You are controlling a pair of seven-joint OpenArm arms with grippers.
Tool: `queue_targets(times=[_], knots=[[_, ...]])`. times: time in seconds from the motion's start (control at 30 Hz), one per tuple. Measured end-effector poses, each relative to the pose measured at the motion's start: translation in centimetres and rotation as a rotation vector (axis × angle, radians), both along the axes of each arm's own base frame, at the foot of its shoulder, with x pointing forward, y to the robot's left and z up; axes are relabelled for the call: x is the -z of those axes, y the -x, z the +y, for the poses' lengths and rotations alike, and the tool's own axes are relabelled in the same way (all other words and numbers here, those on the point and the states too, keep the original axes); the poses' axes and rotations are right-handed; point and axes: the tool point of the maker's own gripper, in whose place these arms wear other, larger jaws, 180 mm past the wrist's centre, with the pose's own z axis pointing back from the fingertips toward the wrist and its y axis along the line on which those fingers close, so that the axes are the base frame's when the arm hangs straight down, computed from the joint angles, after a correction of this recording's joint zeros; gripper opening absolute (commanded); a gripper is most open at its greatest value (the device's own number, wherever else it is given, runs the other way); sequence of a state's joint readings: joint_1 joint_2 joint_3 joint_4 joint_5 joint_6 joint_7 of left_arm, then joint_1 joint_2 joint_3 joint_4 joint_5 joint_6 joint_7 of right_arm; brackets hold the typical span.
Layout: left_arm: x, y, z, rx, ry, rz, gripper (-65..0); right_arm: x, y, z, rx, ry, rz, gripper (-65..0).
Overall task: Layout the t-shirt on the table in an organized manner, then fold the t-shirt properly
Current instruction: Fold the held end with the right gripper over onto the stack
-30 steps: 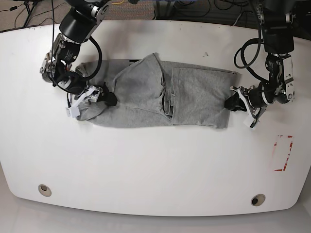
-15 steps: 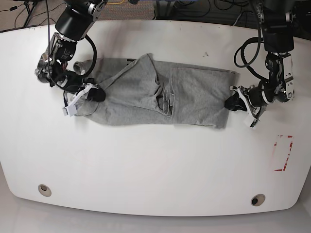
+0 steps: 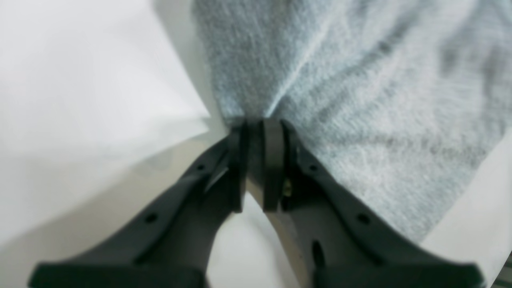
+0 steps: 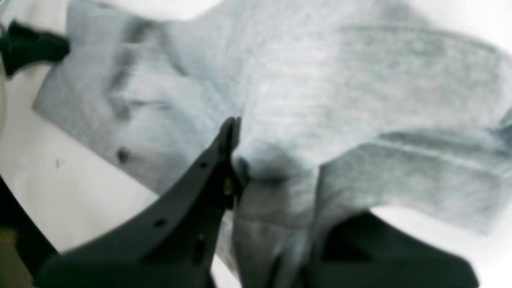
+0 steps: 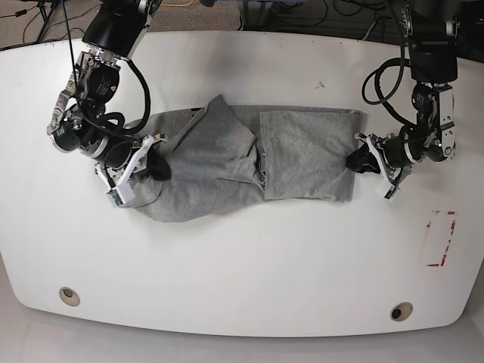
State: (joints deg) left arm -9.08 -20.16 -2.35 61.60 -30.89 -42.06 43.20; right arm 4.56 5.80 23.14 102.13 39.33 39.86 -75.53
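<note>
The grey t-shirt (image 5: 227,162) lies crumpled across the middle of the white table (image 5: 242,265), with its left half bunched into a raised fold. My right gripper (image 5: 155,166) is at the shirt's left end, shut on a bunch of cloth. In the right wrist view the t-shirt (image 4: 320,100) drapes over my right gripper (image 4: 256,172) and hides the tip of one finger. My left gripper (image 5: 357,160) is shut on the shirt's right edge. In the left wrist view my left gripper (image 3: 256,124) pinches the hem of the t-shirt (image 3: 340,80) just above the table.
A red-outlined rectangle (image 5: 441,238) is marked near the table's right edge. Two round grommet holes (image 5: 69,295) (image 5: 401,311) sit near the front edge. Cables lie on the floor beyond the back edge.
My right gripper has shut on the shirt's left part and moved up, dragging that half into a taller bunched fold. The left gripper has held the right edge in place.
</note>
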Motion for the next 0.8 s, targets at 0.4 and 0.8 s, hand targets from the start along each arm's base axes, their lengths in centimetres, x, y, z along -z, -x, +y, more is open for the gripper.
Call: queue_targets(times=[0.4, 0.8], knots=[[0.1, -0.2, -2.6, 0.002, 0.059, -0.009, -59.0, -2.9, -0.3, 6.8, -0.158, -0.032, -0.096, -65.0], [0.2, -0.2, -4.2, 0.007, 0.091, -0.009, -59.0, -5.7, -1.5, 12.3, -0.221, -0.125, -0.159, -65.0]])
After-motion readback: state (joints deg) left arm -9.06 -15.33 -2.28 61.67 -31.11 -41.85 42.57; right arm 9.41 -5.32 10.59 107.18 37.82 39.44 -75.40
